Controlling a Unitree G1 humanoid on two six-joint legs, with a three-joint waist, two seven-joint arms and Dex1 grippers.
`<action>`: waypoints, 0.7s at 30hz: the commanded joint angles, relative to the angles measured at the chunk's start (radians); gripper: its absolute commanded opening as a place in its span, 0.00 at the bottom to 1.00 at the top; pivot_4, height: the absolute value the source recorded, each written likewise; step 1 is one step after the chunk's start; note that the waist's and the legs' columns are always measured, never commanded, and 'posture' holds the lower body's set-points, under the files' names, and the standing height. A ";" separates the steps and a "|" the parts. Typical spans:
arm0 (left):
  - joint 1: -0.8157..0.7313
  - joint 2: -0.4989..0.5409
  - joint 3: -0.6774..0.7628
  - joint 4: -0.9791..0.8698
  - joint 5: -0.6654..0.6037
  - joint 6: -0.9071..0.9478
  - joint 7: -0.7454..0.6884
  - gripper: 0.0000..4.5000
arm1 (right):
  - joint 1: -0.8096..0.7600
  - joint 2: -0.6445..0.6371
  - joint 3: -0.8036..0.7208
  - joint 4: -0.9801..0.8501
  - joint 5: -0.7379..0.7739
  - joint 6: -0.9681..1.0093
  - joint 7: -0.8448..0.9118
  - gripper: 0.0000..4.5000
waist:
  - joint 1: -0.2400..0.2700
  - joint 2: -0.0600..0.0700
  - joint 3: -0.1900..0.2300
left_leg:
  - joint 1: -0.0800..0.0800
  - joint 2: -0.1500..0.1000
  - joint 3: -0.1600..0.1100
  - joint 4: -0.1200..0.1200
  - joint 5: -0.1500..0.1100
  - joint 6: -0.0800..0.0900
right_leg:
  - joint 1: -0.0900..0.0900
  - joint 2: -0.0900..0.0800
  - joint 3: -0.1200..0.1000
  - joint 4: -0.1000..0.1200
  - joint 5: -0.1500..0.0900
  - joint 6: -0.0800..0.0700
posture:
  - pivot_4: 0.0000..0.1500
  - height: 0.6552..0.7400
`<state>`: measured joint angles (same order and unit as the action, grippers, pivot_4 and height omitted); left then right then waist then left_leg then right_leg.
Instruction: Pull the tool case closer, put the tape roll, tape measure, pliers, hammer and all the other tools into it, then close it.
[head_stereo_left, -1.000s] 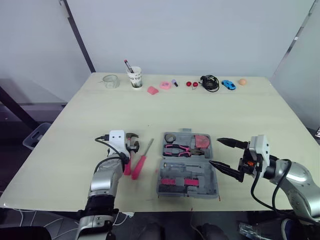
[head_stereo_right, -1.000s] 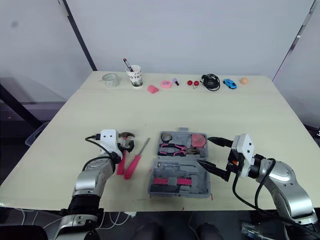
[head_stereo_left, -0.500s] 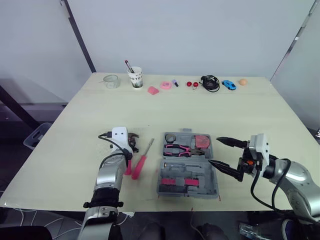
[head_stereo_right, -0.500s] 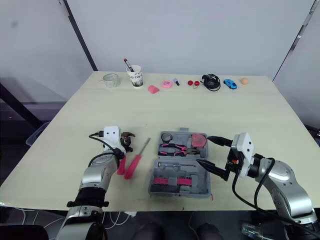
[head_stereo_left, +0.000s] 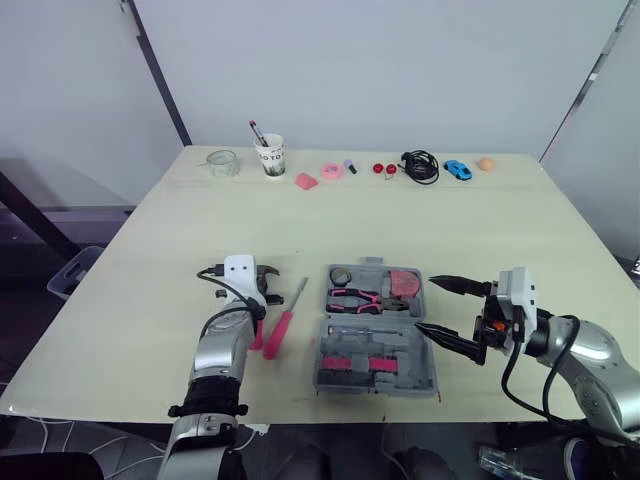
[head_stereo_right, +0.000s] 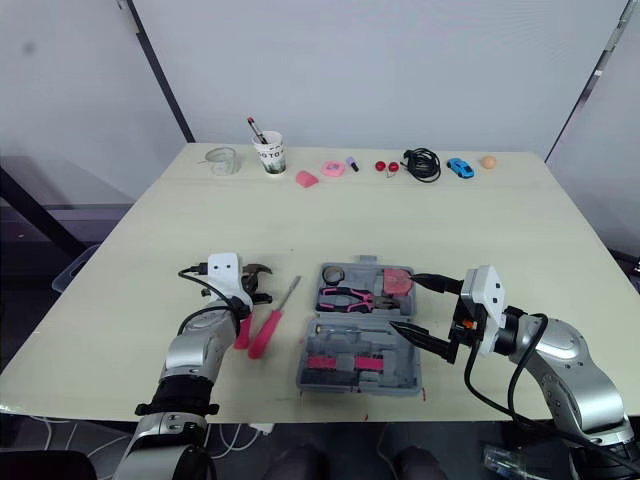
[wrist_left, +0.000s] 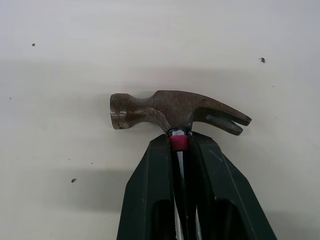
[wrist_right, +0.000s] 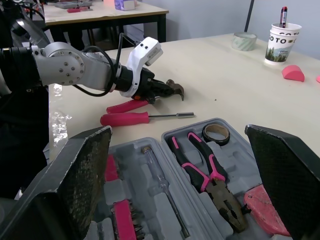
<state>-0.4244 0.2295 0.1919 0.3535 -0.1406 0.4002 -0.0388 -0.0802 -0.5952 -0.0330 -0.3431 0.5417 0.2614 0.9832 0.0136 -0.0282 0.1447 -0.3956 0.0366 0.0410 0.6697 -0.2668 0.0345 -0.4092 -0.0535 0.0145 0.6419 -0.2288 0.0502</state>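
Note:
The grey tool case (head_stereo_left: 430, 372) lies open near the table's front edge. In it are pink-handled pliers (head_stereo_left: 358, 298), a small tape roll (head_stereo_left: 341, 275) and a pink tape measure (head_stereo_left: 404, 284). Left of the case the hammer (wrist_left: 175, 111) lies flat, its rusty head (head_stereo_left: 266, 276) pointing away from me and its pink handle (head_stereo_left: 256, 340) toward me. My left gripper (head_stereo_left: 262, 287) is shut on the hammer's neck just below the head. A pink screwdriver (head_stereo_left: 283, 322) lies between hammer and case. My right gripper (head_stereo_left: 426, 304) stands open at the case's right edge, holding nothing.
Along the far edge stand a clear roll (head_stereo_left: 221, 161), a paper cup with a pen (head_stereo_left: 269, 155), small pink things (head_stereo_left: 318, 175), a black cable (head_stereo_left: 420, 165), a blue toy car (head_stereo_left: 457, 169) and an orange ball (head_stereo_left: 485, 163). Bare tabletop separates them from the case.
My left gripper has shut on the hammer's neck, where a second ago its fingers stood wide open around it. The right gripper has hardly moved.

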 joint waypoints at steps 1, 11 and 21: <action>0.024 0.009 -0.007 -0.016 0.013 -0.006 -0.009 0.01 | -0.004 0.006 0.001 -0.022 0.000 -0.017 0.001 1.00 | 0.000 0.000 0.000 | 0.000 0.000 0.000 0.000 0.000 0.000 | 0.000 0.000 0.000 0.000 0.000 0.000 | 1.00 1.00; 0.085 0.057 -0.030 -0.154 0.022 0.039 -0.058 0.01 | 0.013 0.017 0.002 -0.026 -0.006 -0.029 -0.006 1.00 | -0.006 0.000 0.000 | 0.000 0.000 -0.001 0.000 0.000 0.000 | 0.000 0.000 0.001 0.000 0.000 0.000 | 1.00 1.00; 0.165 0.185 -0.006 -0.355 -0.014 0.142 -0.173 0.01 | -0.001 0.000 -0.005 -0.029 0.035 -0.020 0.046 1.00 | 0.001 0.000 0.000 | 0.000 0.001 -0.002 0.000 0.000 0.000 | 0.000 0.000 0.000 0.000 0.000 0.000 | 1.00 1.00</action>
<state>-0.2638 0.3789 0.1663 0.0834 -0.1410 0.5281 -0.1779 -0.0673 -0.5823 -0.0143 -0.3431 0.5428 0.2518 1.0058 0.0150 -0.0286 0.1450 -0.3958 0.0374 0.0386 0.6695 -0.2668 0.0345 -0.4096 -0.0542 0.0149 0.6416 -0.2289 0.0500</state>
